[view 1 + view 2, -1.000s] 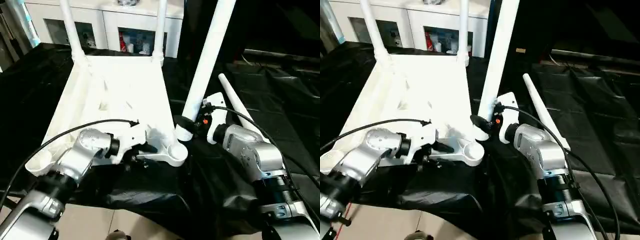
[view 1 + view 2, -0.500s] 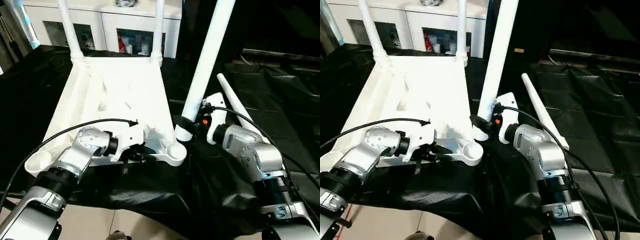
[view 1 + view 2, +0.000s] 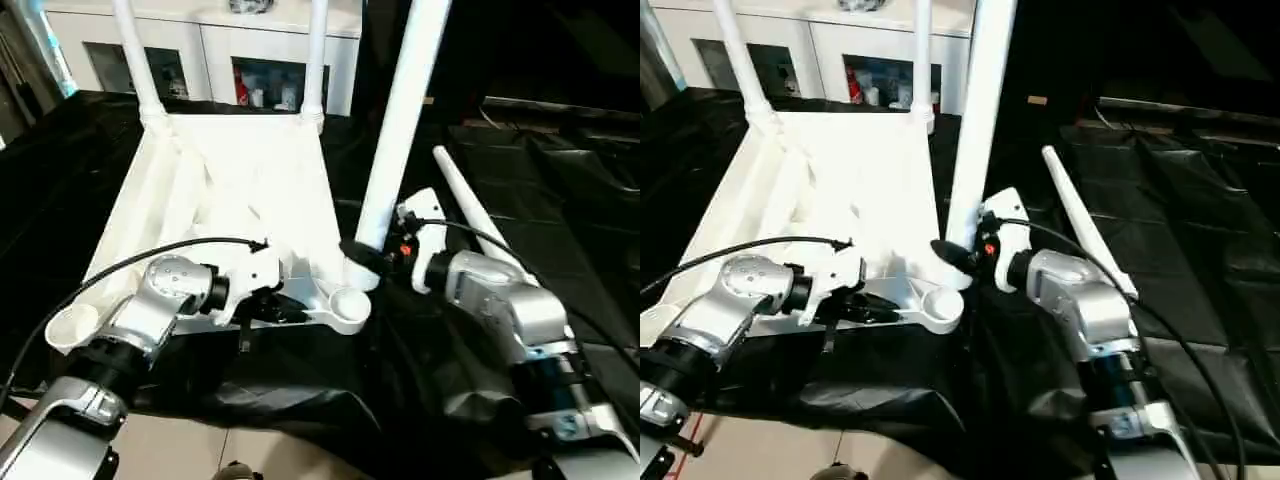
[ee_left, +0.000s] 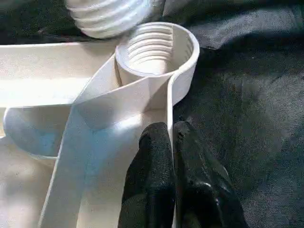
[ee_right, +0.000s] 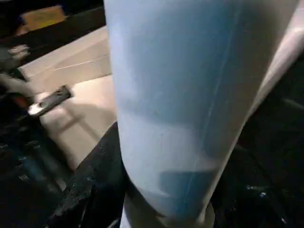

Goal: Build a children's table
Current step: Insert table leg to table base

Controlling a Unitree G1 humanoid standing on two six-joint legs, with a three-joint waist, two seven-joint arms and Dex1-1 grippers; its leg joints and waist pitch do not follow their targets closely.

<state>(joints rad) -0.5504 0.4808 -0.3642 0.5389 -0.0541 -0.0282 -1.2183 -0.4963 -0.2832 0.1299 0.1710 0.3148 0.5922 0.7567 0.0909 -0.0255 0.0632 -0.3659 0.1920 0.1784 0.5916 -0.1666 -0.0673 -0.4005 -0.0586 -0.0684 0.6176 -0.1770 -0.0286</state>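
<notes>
- Since the earlier frame, left end effector (image 4: 172,156) has closed: its black fingers (image 4: 151,180) are now pinched together on the thin rim wall of the table top (image 3: 235,190), just short of the near-right corner socket (image 4: 156,50).
- Held leg (image 3: 398,120) now leans less & its threaded foot sits closer to that socket, prob. just above/beside it, not seated.
- Right end effector (image 3: 368,258) is clamped on the leg's lower end, fingers apart by the leg's width; wrist view shows a dark finger (image 5: 97,185) against the white tube.
- Table top lies upside down, ribbed underside up, on a desk covered w/ black sheeting (image 3: 560,190).
- Two legs already stand in the far corners: far-left leg (image 3: 135,60), far-right leg (image 3: 316,55).
- Fourth leg (image 3: 470,205) lies flat on the sheeting, right of the table top, behind the right forearm.
- Near-left socket (image 3: 68,325) is open, no leg in it.
- White cabinet (image 3: 215,50) w/ glass doors stands beyond the desk.
</notes>
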